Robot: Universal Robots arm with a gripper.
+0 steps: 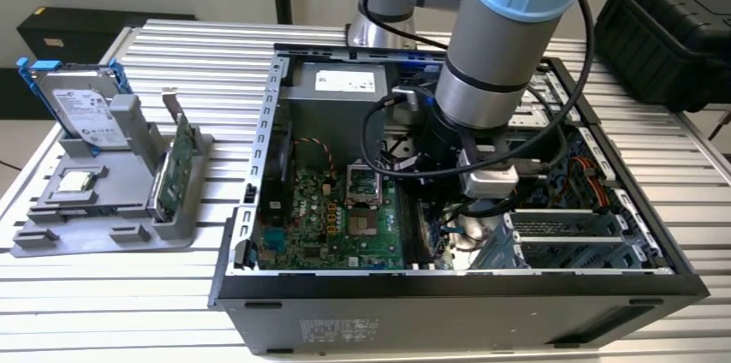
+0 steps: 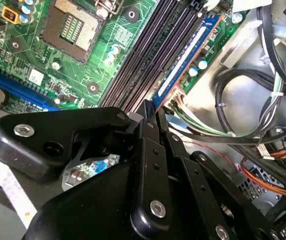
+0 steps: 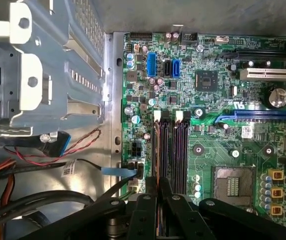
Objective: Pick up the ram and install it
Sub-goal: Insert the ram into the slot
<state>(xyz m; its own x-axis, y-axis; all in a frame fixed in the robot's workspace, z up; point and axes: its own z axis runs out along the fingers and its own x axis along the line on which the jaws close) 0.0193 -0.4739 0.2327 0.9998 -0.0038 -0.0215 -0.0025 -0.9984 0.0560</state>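
Note:
The ram [image 2: 190,52] is a thin blue stick with a white label. It stands on edge in the outermost memory slot of the green motherboard [image 3: 212,100], beside the empty black slots [image 3: 180,150]. In the first wrist view the ram [image 3: 156,150] shows as a narrow line that runs in between the black fingers. My gripper [image 2: 150,107] sits at one end of the stick with its fingers drawn together on it, and it also shows in the first wrist view [image 3: 157,182]. In the exterior view the arm [image 1: 491,80] reaches down into the open computer case [image 1: 457,282].
The bare processor socket [image 3: 235,182] lies close to the slots. Black and coloured cables [image 2: 242,100] crowd the case wall beside the ram. A metal drive cage [image 3: 48,65] stands nearby. Outside the case, a grey stand [image 1: 103,226] holds a hard drive [image 1: 86,110] and a green card [image 1: 177,170].

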